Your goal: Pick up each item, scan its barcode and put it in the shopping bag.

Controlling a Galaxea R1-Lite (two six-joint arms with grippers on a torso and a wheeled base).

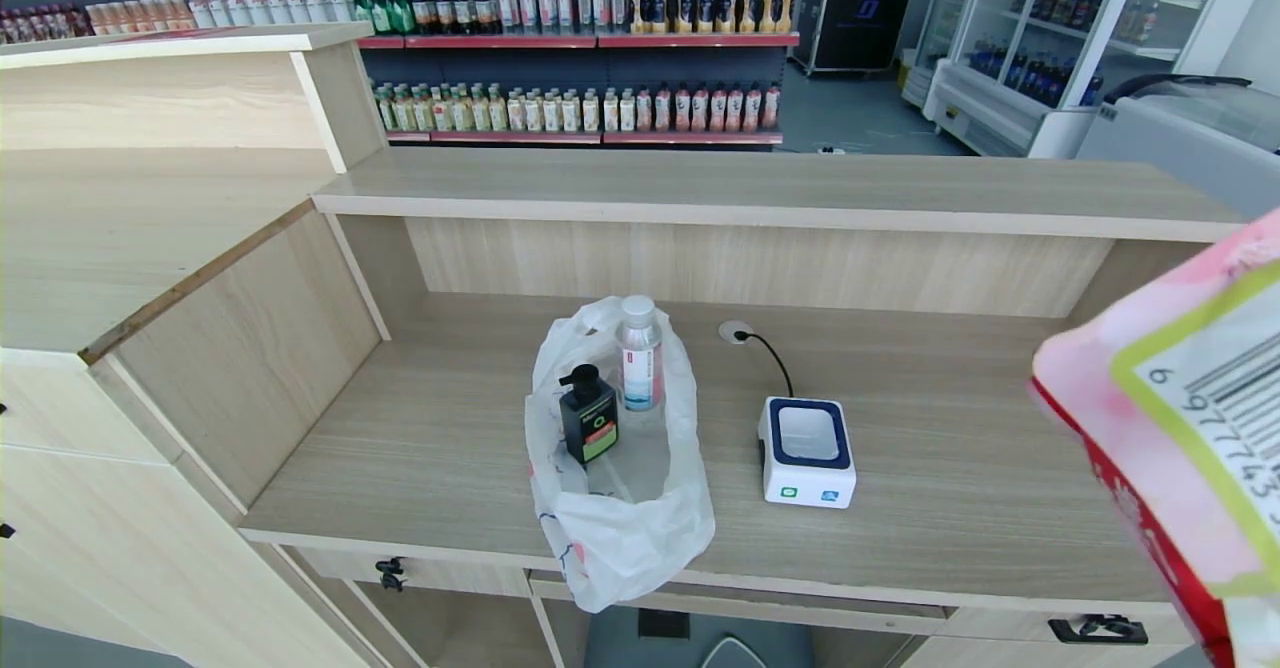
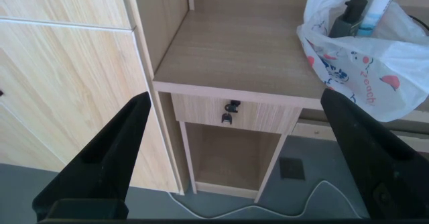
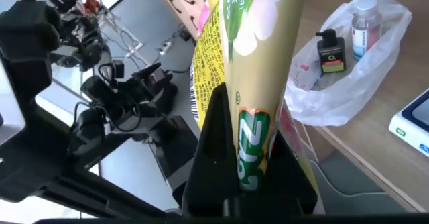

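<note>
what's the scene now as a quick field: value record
bag: white plastic shopping bag, open, on light wooden counter
in bag: black pump bottle; clear white-capped plastic bottle
scanner: white and blue barcode scanner, right of bag
right gripper: jaws shut on pink and yellow-green snack packet, held high
left gripper: jaws open, empty, off the counter

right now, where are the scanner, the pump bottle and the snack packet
scanner [image 1: 806, 435], head view, on its glass window
pump bottle [image 1: 588, 428], head view, on its dark body
snack packet [image 1: 1215, 408], head view, on its white barcode label
</note>
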